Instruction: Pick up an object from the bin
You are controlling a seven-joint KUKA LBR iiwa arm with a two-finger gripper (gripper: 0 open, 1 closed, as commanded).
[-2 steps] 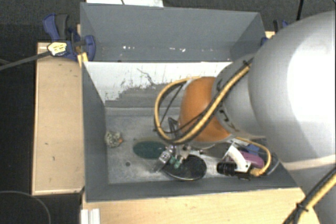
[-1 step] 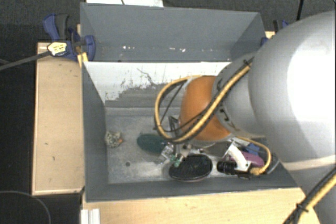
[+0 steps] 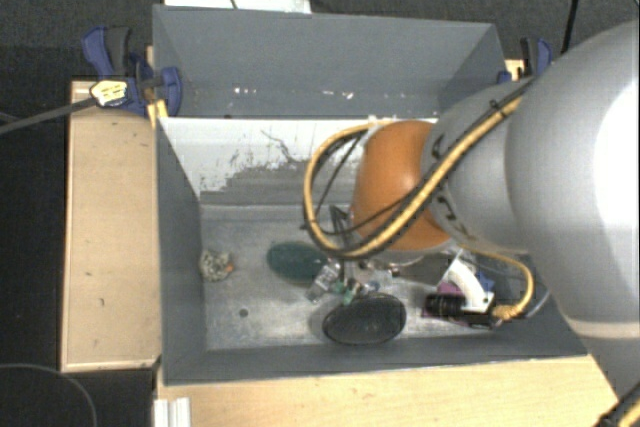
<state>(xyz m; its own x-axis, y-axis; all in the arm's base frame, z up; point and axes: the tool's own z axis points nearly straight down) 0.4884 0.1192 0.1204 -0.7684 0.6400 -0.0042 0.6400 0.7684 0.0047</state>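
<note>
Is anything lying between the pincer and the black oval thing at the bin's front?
Nothing visible does. The pincer sits at the upper edge of the black oval; the green oval lies at its left in the view.

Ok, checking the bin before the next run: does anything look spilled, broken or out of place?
Nothing stands out. A dark green lump, a black oval disc and a small crumpled scrap lie apart on the bin floor; its back wall is scuffed.

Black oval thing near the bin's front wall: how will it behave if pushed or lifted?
The black oval thing looks low and flat, so it would probably slide rather than roll. Its rounded edge may give little grip. The dark green lump just behind could get nudged along.
</note>
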